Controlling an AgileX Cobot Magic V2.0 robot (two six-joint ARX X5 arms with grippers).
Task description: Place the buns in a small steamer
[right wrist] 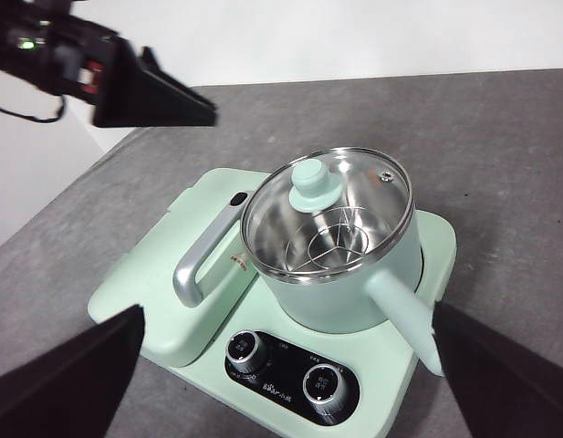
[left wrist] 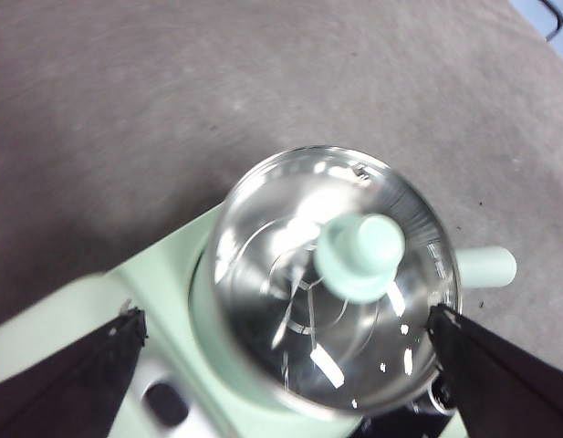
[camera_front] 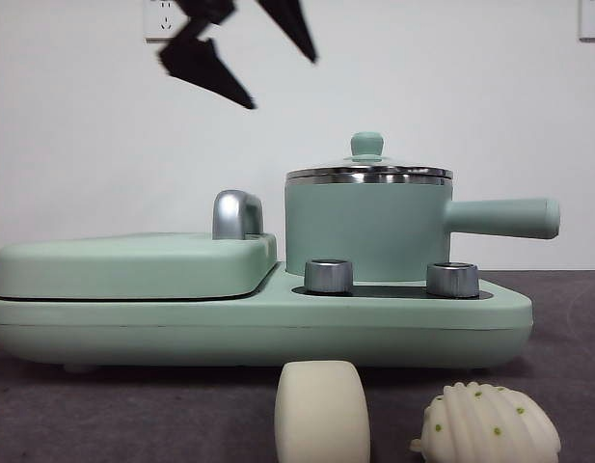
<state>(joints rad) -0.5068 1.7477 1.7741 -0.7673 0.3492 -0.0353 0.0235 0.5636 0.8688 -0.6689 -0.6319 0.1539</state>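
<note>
Steamer (camera_front: 366, 230) lid (camera_front: 367, 166) on; both buns (camera_front: 322, 412) (camera_front: 488, 423) on table (camera_front: 133, 405). Left claw (left wrist: 286, 328) wide open, empty, apparently above lid. Right claw (right wrist: 286, 315) open, empty. Nothing loaded.

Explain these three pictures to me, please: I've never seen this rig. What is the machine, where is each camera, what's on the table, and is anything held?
It is a two-armed robot. One picture looks level across the table; the other two come from cameras on each wrist. The left gripper, jaws open, hangs above the small steamer, whose lid is on. The right gripper, also open, waits further back. The steamer sits on a mint-green cooker beside a flat griddle. Two buns lie in front: a smooth cream one and a ridged shell-shaped one. Nothing is held.
</note>
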